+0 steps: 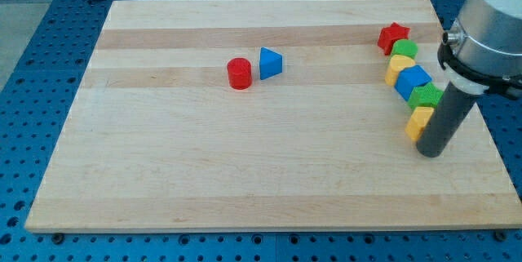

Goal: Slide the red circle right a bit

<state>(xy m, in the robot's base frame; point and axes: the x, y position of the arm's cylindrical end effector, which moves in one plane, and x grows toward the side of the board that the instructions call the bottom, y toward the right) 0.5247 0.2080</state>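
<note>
Touching yellow block point(420, 121), my tip point(431, 153)

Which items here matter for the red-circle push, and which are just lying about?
In the job: red circle; my tip, far off at the view's right.
Lying about: blue triangle beside the circle; the right-hand column: red star, green block, yellow block, blue block, green block, yellow block.

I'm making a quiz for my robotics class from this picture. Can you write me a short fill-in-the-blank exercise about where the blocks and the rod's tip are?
1. The red circle lies just to the view's ____ of the blue triangle.
2. My tip stands beside the ____ block at the lower end of the chain.
3. The chain's top block is a red ____.
4. The blocks rest on a ____ board.

Missing words: left; yellow; star; wooden
</note>
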